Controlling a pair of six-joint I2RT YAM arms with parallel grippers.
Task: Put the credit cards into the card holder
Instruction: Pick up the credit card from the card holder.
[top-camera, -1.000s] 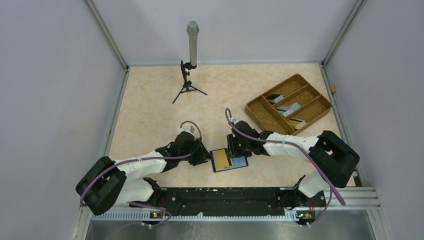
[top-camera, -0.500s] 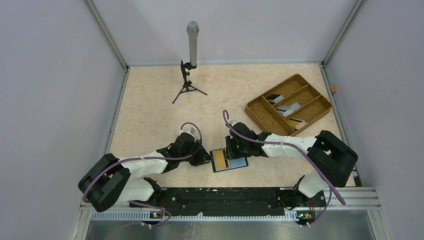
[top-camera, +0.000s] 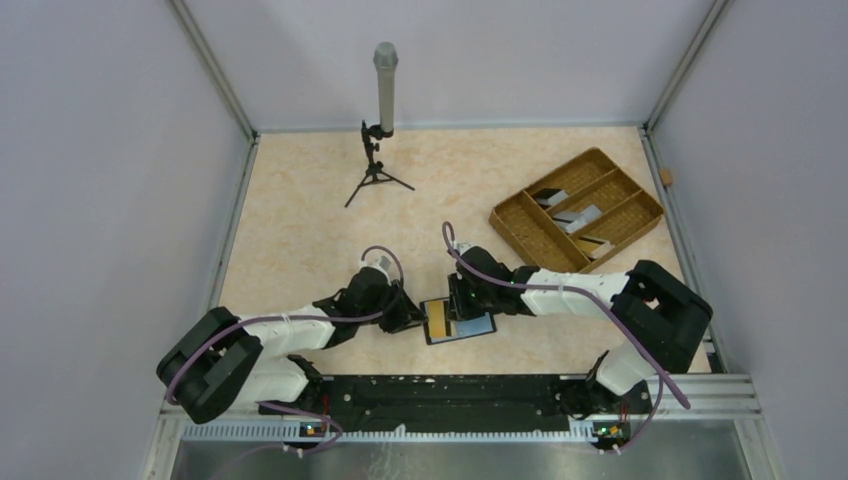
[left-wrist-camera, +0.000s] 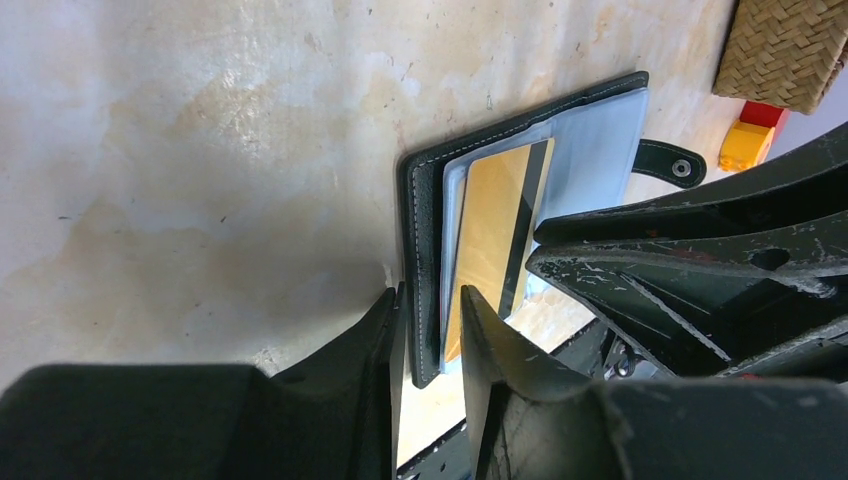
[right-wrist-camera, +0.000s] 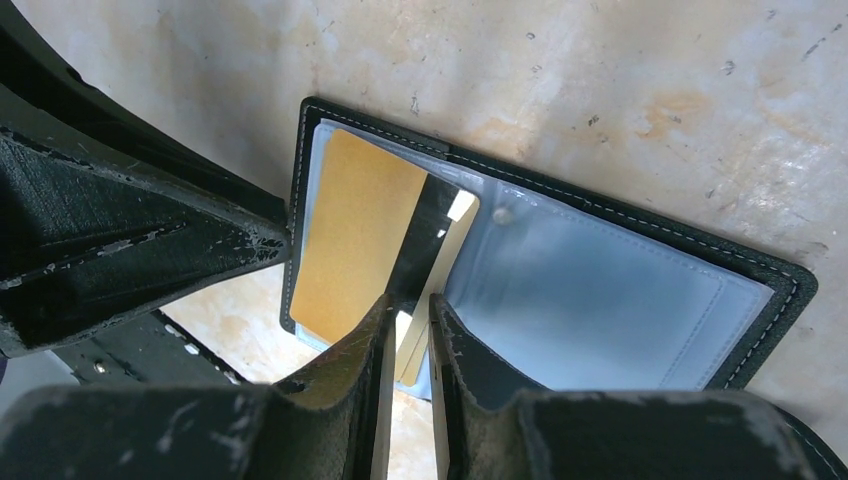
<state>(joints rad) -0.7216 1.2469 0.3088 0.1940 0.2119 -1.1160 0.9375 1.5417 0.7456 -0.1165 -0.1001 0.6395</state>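
The card holder (top-camera: 476, 325) lies open near the table's front edge, black outside with a pale blue lining (right-wrist-camera: 600, 290). A tan credit card (right-wrist-camera: 350, 235) with a dark stripe sits partly inside its left half (left-wrist-camera: 490, 230). My right gripper (right-wrist-camera: 410, 305) is shut on that card's raised long edge, above the wallet's middle (top-camera: 462, 308). My left gripper (left-wrist-camera: 430, 295) is partly open around the card holder's left edge, one finger outside the black cover and one on the inner side (top-camera: 414, 320). The clasp tab (left-wrist-camera: 665, 163) sticks out at the far side. More credit cards (top-camera: 580, 215) lie in the tray.
A brown woven divided tray (top-camera: 520, 225) stands at the back right, its corner (left-wrist-camera: 790, 50) in the left wrist view. A microphone on a small tripod (top-camera: 378, 170) stands at the back centre. A small red and yellow block (left-wrist-camera: 745, 140) lies beyond the wallet.
Both grippers have narrowed, the left on the wallet's edge and the right on the card. The right arm has crept slightly left.
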